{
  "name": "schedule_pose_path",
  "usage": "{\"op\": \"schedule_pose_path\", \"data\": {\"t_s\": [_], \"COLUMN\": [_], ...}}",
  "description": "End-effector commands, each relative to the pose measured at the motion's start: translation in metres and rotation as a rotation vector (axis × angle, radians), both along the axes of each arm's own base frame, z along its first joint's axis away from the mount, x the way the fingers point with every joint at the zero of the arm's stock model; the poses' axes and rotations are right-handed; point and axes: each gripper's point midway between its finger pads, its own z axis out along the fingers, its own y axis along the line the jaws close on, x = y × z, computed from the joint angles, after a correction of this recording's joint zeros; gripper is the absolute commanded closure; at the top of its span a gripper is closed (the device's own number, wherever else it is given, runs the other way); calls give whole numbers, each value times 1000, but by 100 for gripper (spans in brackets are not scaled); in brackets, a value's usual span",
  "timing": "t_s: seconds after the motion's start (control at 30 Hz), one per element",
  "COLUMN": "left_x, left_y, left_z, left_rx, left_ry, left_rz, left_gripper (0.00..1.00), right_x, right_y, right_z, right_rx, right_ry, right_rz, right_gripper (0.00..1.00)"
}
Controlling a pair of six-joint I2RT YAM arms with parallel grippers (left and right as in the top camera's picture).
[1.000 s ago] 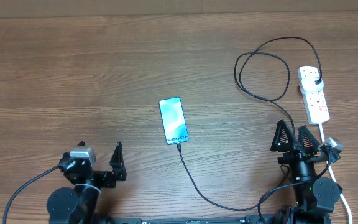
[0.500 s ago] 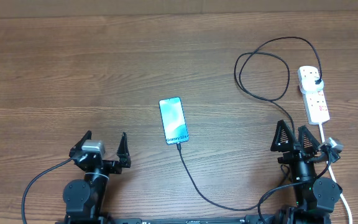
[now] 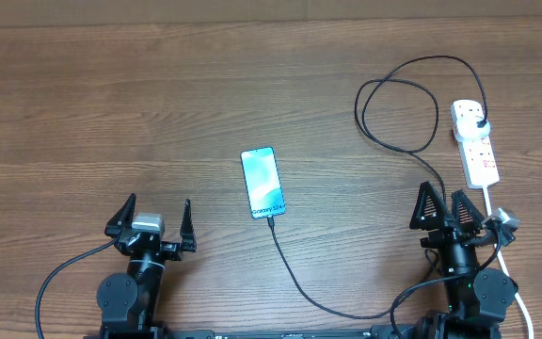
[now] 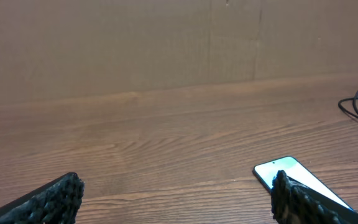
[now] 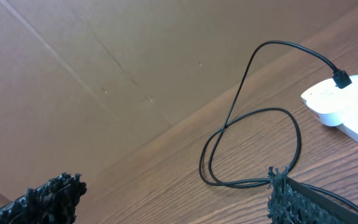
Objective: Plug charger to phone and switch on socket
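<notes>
Starting from the left, your left gripper (image 3: 157, 213) is empty with its jaws apart, and it now faces straight ahead, where one second ago it was twisted aside. The phone (image 3: 263, 182) lies ahead to its right, with the charger (image 3: 299, 279) tip at its near end. Your right gripper (image 3: 443, 194), also apart and unmoved, is nearer the socket (image 3: 476, 146), which lies just ahead, its long axis pointing away.

phone (image 3: 263, 182): mid table (image 3: 111, 94) | socket (image 3: 475, 143): far right | charger (image 3: 285, 256): runs between them
</notes>
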Motion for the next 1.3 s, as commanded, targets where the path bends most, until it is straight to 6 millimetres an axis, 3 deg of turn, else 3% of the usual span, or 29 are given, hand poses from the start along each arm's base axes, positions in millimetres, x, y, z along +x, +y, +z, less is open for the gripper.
{"op": "schedule_pose_path", "data": {"t_s": [0.0, 0.27, 0.4, 1.27], "left_x": [1, 1, 1, 1], "left_y": [5, 7, 20, 20], "left_z": [-2, -2, -3, -4], "left_rx": [29, -23, -100, -84], "left_ry": [-9, -4, 5, 5], "left_rz": [27, 37, 122, 121], "left_gripper": [1, 1, 1, 1], "right_x": [1, 1, 1, 1], "right_y": [1, 1, 1, 1], "right_z": [-3, -3, -3, -3], "right_rx": [4, 4, 4, 4], "right_ry": [3, 3, 3, 3], "right_rz": [4, 4, 4, 4], "right_gripper": [0, 0, 0, 0]}}
